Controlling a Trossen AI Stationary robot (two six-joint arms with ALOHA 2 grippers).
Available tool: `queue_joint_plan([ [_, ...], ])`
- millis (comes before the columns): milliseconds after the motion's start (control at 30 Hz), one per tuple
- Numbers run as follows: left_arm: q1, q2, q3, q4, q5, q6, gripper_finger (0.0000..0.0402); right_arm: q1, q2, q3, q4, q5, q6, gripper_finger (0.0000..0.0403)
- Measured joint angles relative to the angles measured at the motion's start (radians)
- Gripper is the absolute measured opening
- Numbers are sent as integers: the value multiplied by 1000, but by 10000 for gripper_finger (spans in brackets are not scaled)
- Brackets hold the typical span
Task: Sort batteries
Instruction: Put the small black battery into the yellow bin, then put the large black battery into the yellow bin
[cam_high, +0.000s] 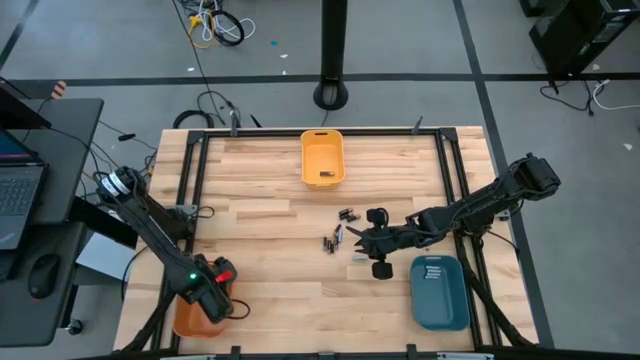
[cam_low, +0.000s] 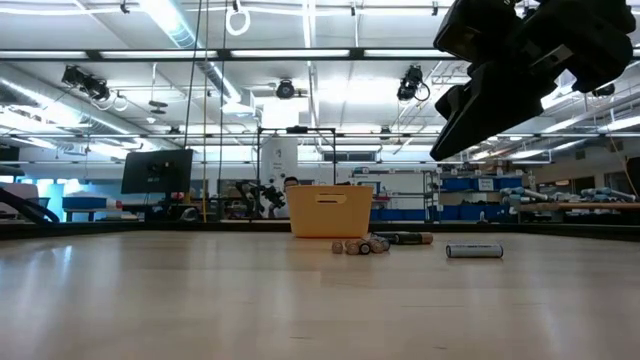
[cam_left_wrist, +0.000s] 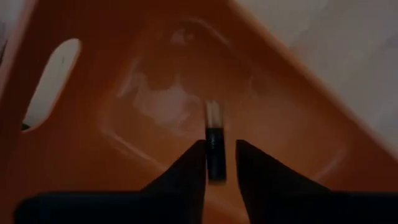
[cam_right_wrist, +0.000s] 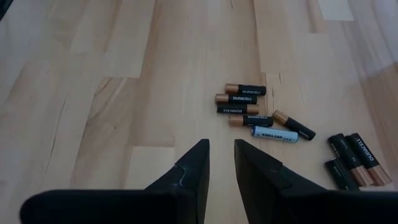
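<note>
Down in the orange bin (cam_left_wrist: 292, 124), our left gripper (cam_left_wrist: 219, 163) releases a dark battery (cam_left_wrist: 214, 140) lengthwise between its fingers, pale end forward. Our right gripper (cam_right_wrist: 221, 163), fingers slightly apart, hovers near loose batteries (cam_right_wrist: 249, 107) lying mostly parallel on the table (cam_right_wrist: 93, 93).

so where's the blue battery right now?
The pale blue battery lies on the table in the loose pile, mid-table in the high view, among black-and-copper batteries, ahead of the right gripper.
</note>
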Motion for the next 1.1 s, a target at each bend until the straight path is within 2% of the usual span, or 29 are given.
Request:
queue_joint_plan([
  [233,27,0,72,-67,-10,62,152,0,0,0,9,0,-6,86],
  [367,37,0,130,-84,-36,147,161,1,0,0,9,0,-6,85],
  [467,39,0,174,-74,-107,197,158,8,0,0,9,1,-8,84],
  [700,45,0,240,16,-377,377,107,45,0,0,10,38,-32,60],
  [867,95,1,240,122,-499,555,47,66,0,0,10,38,-35,23],
  [967,138,1,240,198,-545,677,13,78,0,0,10,77,-37,9],
  [1100,188,1,230,345,-602,864,11,92,0,0,10,111,-42,15],
])
